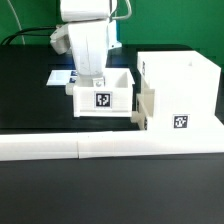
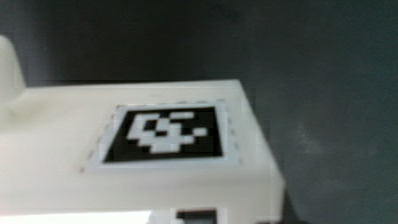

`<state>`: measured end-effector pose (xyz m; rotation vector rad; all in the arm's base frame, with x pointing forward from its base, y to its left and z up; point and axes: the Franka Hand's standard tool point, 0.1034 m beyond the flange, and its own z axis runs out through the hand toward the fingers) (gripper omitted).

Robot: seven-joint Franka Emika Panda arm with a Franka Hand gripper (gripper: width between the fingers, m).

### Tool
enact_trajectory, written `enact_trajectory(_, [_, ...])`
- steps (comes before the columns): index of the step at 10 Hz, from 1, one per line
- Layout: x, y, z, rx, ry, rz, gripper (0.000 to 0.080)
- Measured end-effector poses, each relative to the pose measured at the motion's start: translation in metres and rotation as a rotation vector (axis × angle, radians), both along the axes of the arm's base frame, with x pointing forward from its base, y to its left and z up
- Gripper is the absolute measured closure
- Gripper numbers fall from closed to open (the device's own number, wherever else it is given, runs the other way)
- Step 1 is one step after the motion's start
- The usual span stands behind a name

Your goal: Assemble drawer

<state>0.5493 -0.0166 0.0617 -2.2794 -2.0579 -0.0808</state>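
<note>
A small open-top white tray [image 1: 101, 96] with a black-and-white tag on its front wall stands on the dark table, left of the large white casing [image 1: 182, 92]. A second small tray [image 1: 147, 103] sits partly in the casing's left side. The casing carries a tag low on its front. My gripper [image 1: 95, 77] reaches down at the first tray's back wall; its fingertips are hidden behind the tray. The wrist view shows a white tagged surface [image 2: 169, 135] very close, with no fingers clearly visible.
Long low white bars [image 1: 100, 150] run along the front of the table. The marker board [image 1: 62, 77] lies flat behind the tray at the exterior view's left. Dark table [image 2: 329, 90] shows beside the tagged surface.
</note>
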Motion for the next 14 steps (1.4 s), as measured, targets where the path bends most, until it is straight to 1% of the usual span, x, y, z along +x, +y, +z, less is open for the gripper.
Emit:
enact_trajectory(3, [0.000, -0.001, 0.000, 0.000, 0.000, -0.003, 0.0758])
enact_trajectory(4, [0.002, 0.000, -0.001, -0.001, -0.026, -0.006, 0.0758])
enact_trajectory(5, [-0.001, 0.002, -0.003, 0.000, -0.019, -0.001, 0.0758])
enact_trajectory(8, [-0.001, 0.009, -0.003, 0.001, -0.018, 0.009, 0.0758])
enact_trajectory(12, [0.001, 0.009, -0.002, 0.002, -0.020, 0.014, 0.0758])
enact_trajectory(14, [0.000, 0.012, -0.005, 0.005, -0.014, 0.033, 0.0758])
